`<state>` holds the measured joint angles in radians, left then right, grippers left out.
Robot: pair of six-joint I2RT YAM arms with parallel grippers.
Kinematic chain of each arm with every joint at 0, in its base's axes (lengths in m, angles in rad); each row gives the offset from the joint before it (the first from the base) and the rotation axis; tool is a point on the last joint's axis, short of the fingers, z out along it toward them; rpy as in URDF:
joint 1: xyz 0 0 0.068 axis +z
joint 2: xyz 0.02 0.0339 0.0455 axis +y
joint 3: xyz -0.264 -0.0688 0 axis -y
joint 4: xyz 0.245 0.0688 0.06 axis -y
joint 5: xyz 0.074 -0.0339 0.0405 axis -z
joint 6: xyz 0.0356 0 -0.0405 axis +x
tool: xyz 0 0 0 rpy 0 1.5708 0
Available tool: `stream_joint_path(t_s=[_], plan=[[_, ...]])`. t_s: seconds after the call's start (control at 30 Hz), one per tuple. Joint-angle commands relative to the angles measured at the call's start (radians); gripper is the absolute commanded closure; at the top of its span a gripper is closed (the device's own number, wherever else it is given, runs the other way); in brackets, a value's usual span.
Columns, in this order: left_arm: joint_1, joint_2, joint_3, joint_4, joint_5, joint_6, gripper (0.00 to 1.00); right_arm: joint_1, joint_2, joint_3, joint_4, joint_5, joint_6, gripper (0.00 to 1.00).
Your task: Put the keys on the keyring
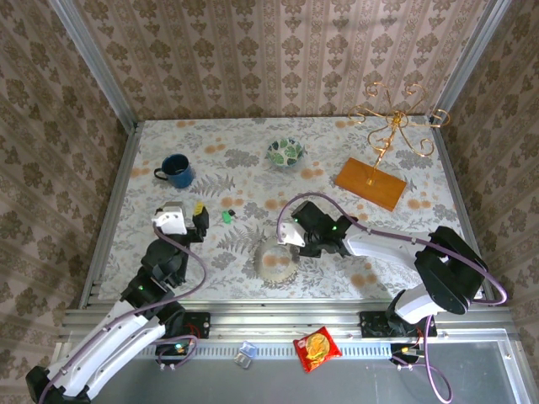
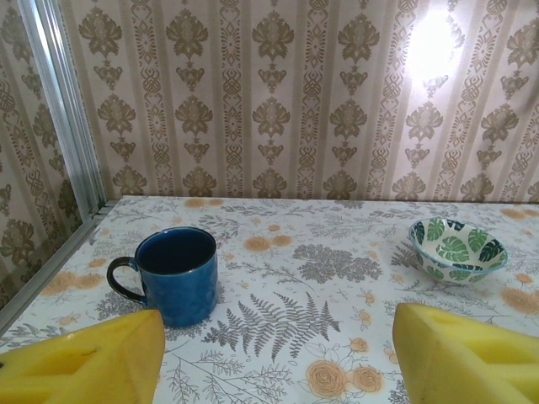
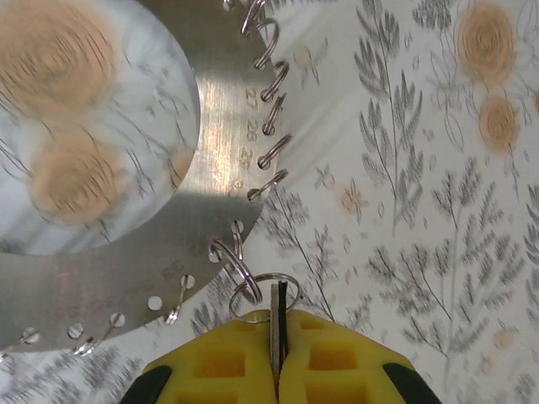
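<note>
Stamped numbers follow the rim of the metal disc (image 3: pixel 221 143), beside its holes. They seem to read 27, 28, 29.

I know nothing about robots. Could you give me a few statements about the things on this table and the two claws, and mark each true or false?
1. The blue mug stands upright on the table. True.
2. The left gripper holds the mug. False: its jaws are open and empty, and the mug stands beyond them.
3. The right gripper is shut at the rim of the flat metal disc. True.
4. The leaf-patterned bowl lies upside down. False: it sits open side up.
5. The green-headed keys are in the bowl. False: they lie on the table, between the two grippers.
</note>
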<state>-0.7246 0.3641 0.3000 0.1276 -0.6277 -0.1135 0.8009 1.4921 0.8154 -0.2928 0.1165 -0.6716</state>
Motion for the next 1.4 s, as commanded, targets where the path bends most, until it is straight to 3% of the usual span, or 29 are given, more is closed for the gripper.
stream_joint_path(t_s=[0.0,0.2,0.37,0.47,0.6,0.73,0.87,1.07,1.23,1.37], plan=[[0.005,0.011,-0.002,0.026,0.046,0.008,0.28,0.001,-0.012,-0.028,-0.052,0.151,-0.100,0.96],[0.007,0.082,0.046,-0.052,0.099,-0.003,0.25,0.001,-0.004,-0.065,-0.072,0.280,-0.139,0.76],[0.013,0.155,0.074,-0.069,0.140,-0.025,0.24,0.001,-0.134,-0.045,-0.063,0.208,-0.020,0.64],[0.019,0.206,0.100,-0.106,0.171,-0.052,0.23,0.009,-0.236,-0.027,-0.081,0.073,0.163,0.63],[0.027,0.269,0.108,-0.130,0.219,-0.120,0.23,0.069,-0.348,-0.086,0.010,-0.072,0.581,0.65],[0.031,0.323,0.105,-0.132,0.286,-0.182,0.25,0.172,-0.375,-0.130,0.037,-0.028,0.951,0.69],[0.032,0.358,0.117,-0.177,0.418,-0.176,0.33,0.181,-0.339,-0.087,-0.071,-0.001,1.245,0.69],[-0.015,0.384,0.130,-0.271,0.658,-0.113,0.43,0.119,-0.334,-0.073,-0.094,0.019,1.302,0.68],[-0.199,0.417,0.150,-0.317,0.663,-0.003,0.45,-0.040,-0.380,-0.100,-0.093,-0.053,1.336,0.67],[-0.308,0.519,0.199,-0.382,0.679,0.051,0.46,-0.106,-0.418,-0.128,-0.066,-0.061,1.327,0.68]])
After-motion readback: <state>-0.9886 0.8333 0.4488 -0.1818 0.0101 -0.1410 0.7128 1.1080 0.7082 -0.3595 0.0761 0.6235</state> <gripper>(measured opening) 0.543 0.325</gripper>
